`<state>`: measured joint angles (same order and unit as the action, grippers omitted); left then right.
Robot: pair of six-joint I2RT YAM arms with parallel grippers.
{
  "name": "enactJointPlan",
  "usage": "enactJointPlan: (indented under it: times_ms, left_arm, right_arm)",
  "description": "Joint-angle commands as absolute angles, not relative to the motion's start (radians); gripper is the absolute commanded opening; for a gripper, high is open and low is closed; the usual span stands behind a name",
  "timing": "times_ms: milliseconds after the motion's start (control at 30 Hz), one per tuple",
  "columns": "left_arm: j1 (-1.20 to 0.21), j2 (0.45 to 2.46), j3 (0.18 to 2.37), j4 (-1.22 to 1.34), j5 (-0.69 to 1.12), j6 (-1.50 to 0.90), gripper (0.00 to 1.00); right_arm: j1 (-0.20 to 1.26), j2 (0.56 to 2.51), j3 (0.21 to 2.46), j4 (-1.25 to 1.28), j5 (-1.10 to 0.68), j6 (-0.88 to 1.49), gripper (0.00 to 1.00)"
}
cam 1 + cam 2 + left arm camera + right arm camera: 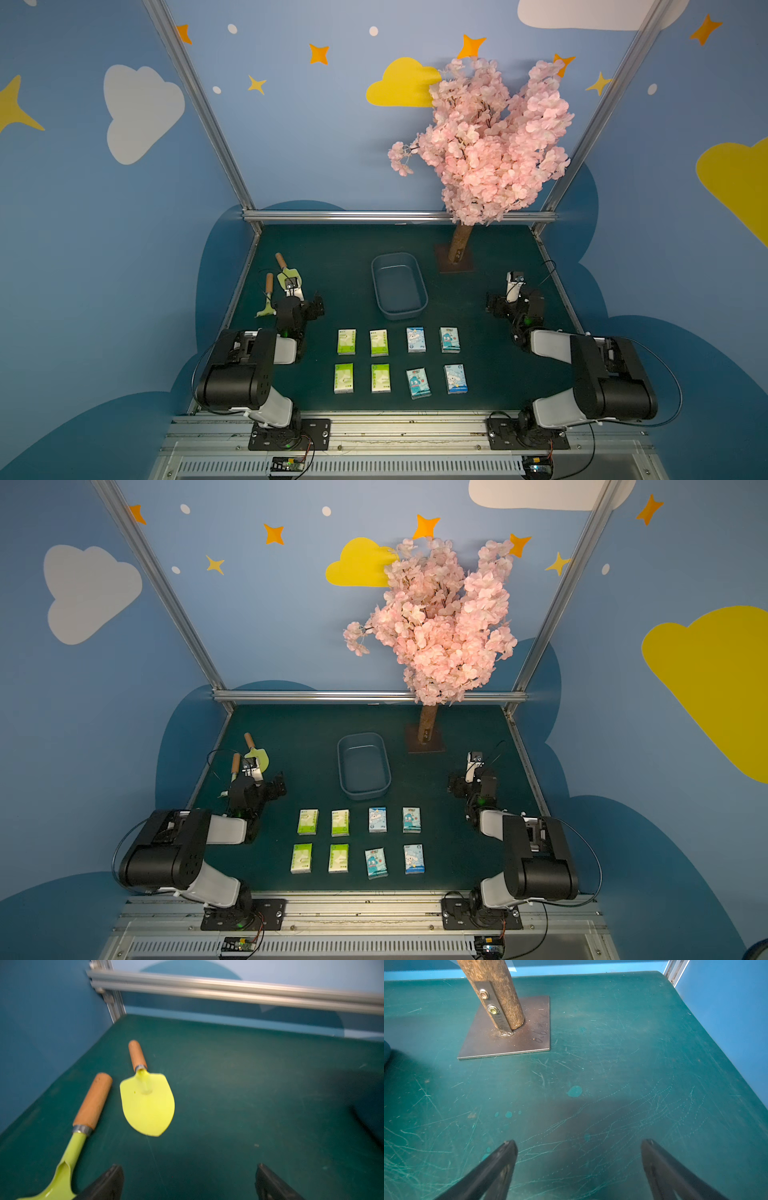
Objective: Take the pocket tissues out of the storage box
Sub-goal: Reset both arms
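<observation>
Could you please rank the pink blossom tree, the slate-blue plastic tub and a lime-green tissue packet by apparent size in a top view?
Largest: pink blossom tree, though its crown sits nearer the camera.
Then: slate-blue plastic tub.
Smallest: lime-green tissue packet.

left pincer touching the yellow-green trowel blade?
Apart. The left wrist view shows a strip of bare mat between the trowel blade and the open left pincer.

The base plate bears handwritten "0.6"; print on the pocket tissues is unreadable.
</observation>
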<state>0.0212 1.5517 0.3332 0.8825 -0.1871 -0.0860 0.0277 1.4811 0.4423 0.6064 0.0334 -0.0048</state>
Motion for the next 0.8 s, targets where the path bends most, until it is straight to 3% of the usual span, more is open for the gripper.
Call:
enactJointPlan:
  times_ms: [0,767]
  left_arm:
    - [0.017,1.551,0.368,0.889,-0.168,-0.071,1.00]
    - [0.009,1.534,0.379,0.847,-0.172,-0.058,1.00]
  right_arm:
    - [0.031,1.469,0.459,0.615,0.033,-0.011,0.98]
    - [0.033,1.467,0.459,0.614,0.037,-0.011,0.98]
